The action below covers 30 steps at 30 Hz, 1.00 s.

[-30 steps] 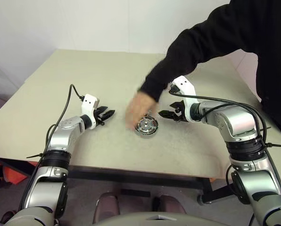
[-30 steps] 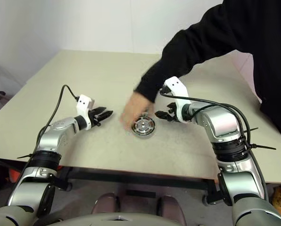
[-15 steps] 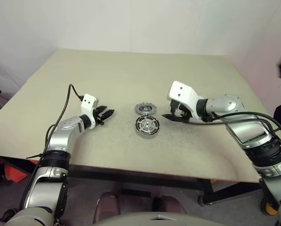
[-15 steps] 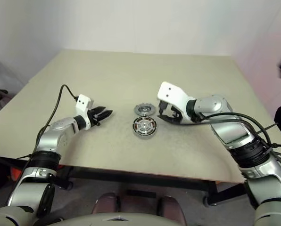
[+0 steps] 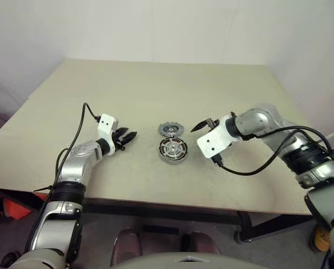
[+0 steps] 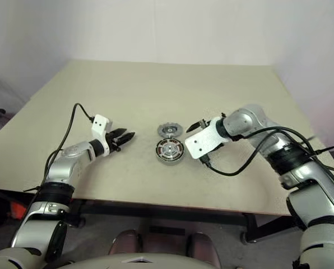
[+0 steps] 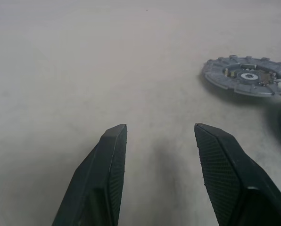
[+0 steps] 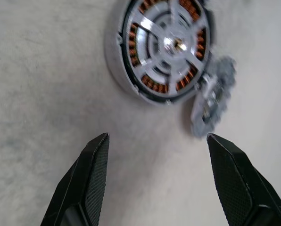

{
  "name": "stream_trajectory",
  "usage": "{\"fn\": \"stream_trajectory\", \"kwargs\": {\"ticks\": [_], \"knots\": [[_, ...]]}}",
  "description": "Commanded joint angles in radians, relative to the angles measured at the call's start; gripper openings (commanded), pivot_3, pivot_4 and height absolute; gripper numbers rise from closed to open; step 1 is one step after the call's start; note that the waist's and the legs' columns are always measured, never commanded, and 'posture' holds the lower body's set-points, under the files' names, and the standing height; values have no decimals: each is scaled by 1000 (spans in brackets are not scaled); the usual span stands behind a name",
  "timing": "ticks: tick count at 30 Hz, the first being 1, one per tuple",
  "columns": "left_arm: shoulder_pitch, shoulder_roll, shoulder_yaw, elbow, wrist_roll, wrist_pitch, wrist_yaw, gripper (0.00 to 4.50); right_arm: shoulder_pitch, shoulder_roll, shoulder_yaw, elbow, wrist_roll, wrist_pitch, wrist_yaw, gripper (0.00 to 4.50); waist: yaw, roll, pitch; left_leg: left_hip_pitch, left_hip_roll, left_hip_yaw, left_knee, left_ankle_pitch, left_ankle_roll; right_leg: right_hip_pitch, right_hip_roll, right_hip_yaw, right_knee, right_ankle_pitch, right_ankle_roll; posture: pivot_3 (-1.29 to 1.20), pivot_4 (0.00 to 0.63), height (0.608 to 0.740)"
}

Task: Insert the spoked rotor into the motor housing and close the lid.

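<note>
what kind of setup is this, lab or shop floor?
Looks like a lab or test room rather than a shop floor: one plain beige table against bare white walls, and on it just a motor housing with a lid beside it.

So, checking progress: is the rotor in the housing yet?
In: silver spokes of the spoked rotor sit inside the motor housing, copper windings showing between them.

Beige table point(image 5: 128, 84), plain white wall point(image 5: 156, 28).
</note>
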Motion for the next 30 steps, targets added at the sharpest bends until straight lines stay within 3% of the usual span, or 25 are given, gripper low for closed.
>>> {"fn": "stream_trajectory", "kwargs": {"ticks": [1, 11, 21, 30], "knots": [[0, 4, 19, -56, -10, -6, 9, 2437, -55, 36, 20, 85, -55, -93, 9, 3693, 1, 0, 0, 0, 0, 0, 0, 0, 0, 0, 0, 0, 0, 0, 0, 0, 0, 740], [27, 10, 30, -88, -12, 8, 23, 2437, -57, 103, 34, 195, -129, -198, 1, 3693, -1, 0, 0, 0, 0, 0, 0, 0, 0, 0, 0, -1, 1, 0, 0, 0, 0, 740], [30, 11, 30, -93, -9, 14, 22, 2437, -44, 124, 25, 139, -126, -193, 13, 3693, -1, 0, 0, 0, 0, 0, 0, 0, 0, 0, 0, 0, 0, 0, 0, 0, 0, 740], [30, 14, 33, -100, -8, 18, 25, 2437, -57, 169, 53, 258, -203, -219, -49, 3693, -3, -2, -1, 1, 0, 0, 0, 0, 0, 1, 0, 0, 0, 0, 0, 0, 0, 740]]}}
